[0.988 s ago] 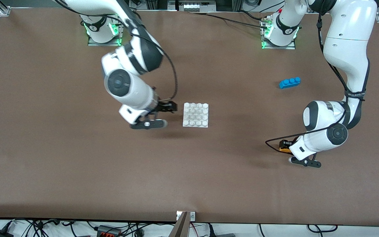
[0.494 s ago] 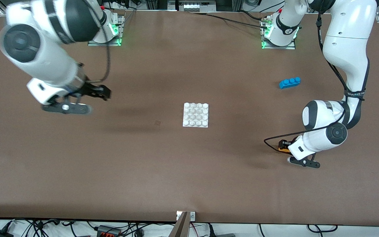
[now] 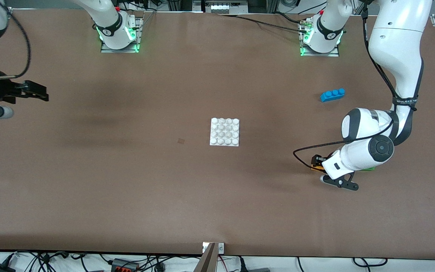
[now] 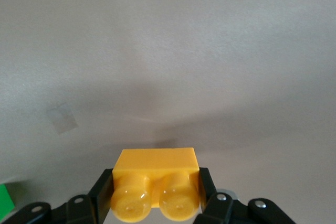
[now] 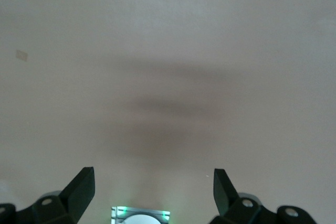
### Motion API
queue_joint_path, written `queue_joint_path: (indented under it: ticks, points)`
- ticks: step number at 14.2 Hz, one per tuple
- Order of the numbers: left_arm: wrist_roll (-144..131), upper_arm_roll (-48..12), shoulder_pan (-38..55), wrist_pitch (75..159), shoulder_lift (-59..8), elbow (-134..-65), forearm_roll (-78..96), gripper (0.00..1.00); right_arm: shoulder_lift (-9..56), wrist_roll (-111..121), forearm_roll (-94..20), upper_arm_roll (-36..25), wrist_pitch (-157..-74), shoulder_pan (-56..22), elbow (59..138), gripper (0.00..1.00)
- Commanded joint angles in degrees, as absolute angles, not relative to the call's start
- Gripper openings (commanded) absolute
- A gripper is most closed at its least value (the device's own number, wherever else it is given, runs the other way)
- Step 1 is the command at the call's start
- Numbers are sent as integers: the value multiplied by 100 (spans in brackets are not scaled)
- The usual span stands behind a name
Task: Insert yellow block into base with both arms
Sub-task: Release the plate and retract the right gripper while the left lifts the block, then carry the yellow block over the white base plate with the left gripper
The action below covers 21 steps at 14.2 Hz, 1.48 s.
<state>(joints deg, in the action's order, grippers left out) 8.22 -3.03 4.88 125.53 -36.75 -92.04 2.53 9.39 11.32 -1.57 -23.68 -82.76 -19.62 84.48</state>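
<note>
My left gripper (image 3: 316, 162) is shut on the yellow block (image 3: 318, 168) and holds it just above the table toward the left arm's end. In the left wrist view the yellow block (image 4: 156, 182) sits between the black fingers (image 4: 102, 192), its two studs facing the camera. The white studded base (image 3: 224, 132) lies at the table's middle, well apart from the block. My right gripper (image 3: 36, 91) is open and empty over the table's edge at the right arm's end; the right wrist view shows its fingers (image 5: 81, 187) spread wide over bare table.
A blue three-stud brick (image 3: 332, 94) lies farther from the front camera than the left gripper. A green brick (image 3: 370, 169) peeks out under the left arm's wrist and shows in the left wrist view (image 4: 5, 200). A small mark (image 3: 181, 141) is beside the base.
The right arm has swung away from beside the base out to the right arm's end of the table. The left gripper has shifted a little toward the base with the yellow block.
</note>
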Motion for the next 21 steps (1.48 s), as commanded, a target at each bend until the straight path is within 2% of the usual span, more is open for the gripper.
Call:
queue_joint_path:
  ticks: [1,3,6,8,21]
  points:
    - [581,-447,527,12218,-3490,-9185,220,52,510,1266,-105,-1480,-8332,-1059,8719,100]
    - [326,-536,553,11955,-3428,-9071,202,52,361,1248,-149,-733,-8480,-110,8719,100]
    - [-148,-711,633,11366,-3428,-8711,158,52,-7,1213,8,-142,-8578,341,9068,100]
    - [-447,-817,685,11111,-3428,-8553,158,52,-193,1204,35,-141,-8552,326,9333,100]
    - [-684,-888,869,10873,-3463,-8376,149,49,-105,1195,35,-176,-8552,352,9264,100]
